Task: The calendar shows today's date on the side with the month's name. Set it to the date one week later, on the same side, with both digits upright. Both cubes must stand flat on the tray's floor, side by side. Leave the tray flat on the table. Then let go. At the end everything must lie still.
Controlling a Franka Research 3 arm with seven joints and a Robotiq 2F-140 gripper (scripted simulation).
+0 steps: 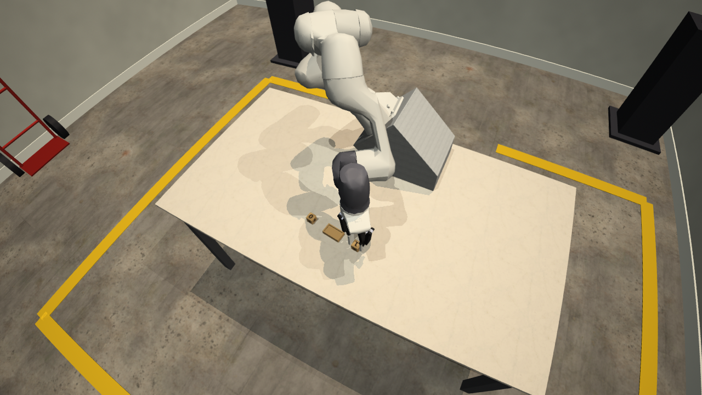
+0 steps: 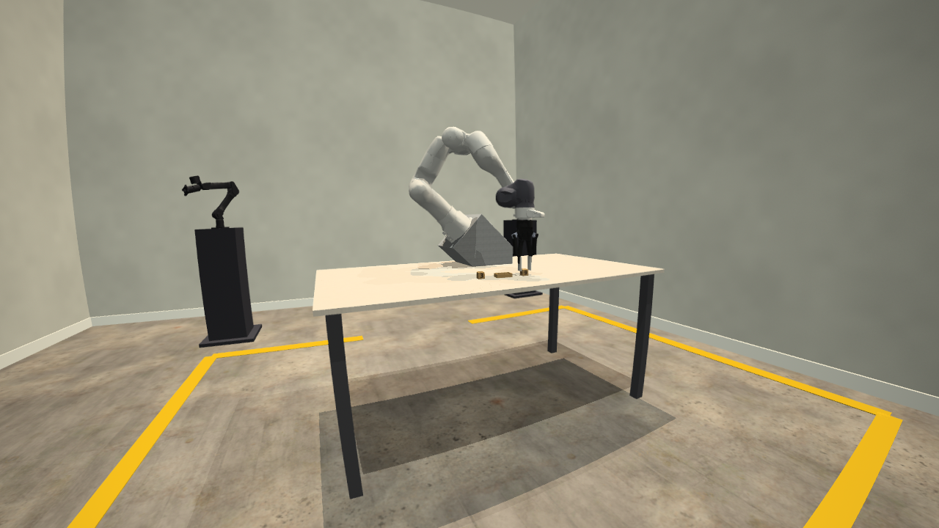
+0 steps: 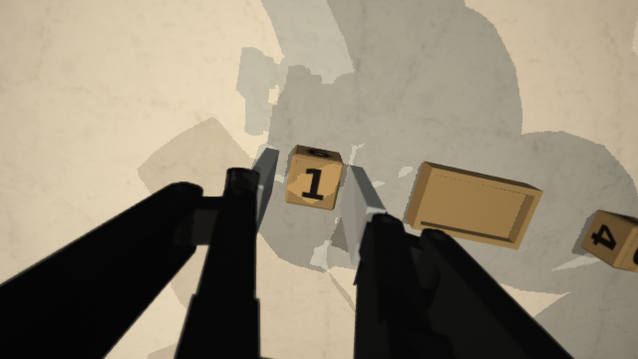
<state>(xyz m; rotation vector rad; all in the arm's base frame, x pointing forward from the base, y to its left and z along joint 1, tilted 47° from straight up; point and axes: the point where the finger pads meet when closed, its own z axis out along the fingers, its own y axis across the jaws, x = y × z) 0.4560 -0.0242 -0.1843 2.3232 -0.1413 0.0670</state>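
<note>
The wooden tray (image 3: 474, 204) lies flat on the table with nothing in it; it also shows in the top view (image 1: 333, 232) and the exterior view (image 2: 502, 274). One cube (image 3: 314, 178) stands on the table to one side of the tray and shows a 1 toward the wrist camera. My gripper (image 3: 310, 179) is open, low over the table, with a finger on each side of this cube and a small gap to it (image 1: 355, 244). The other cube (image 3: 610, 239) stands on the table on the tray's far side, showing a 4; it is well away from my fingers (image 1: 311, 217).
The arm's grey wedge-shaped base (image 1: 417, 142) stands on the table behind the tray. Black pedestals (image 1: 657, 88) stand on the floor beyond the table. The table's front edge is a short way in front of the cubes.
</note>
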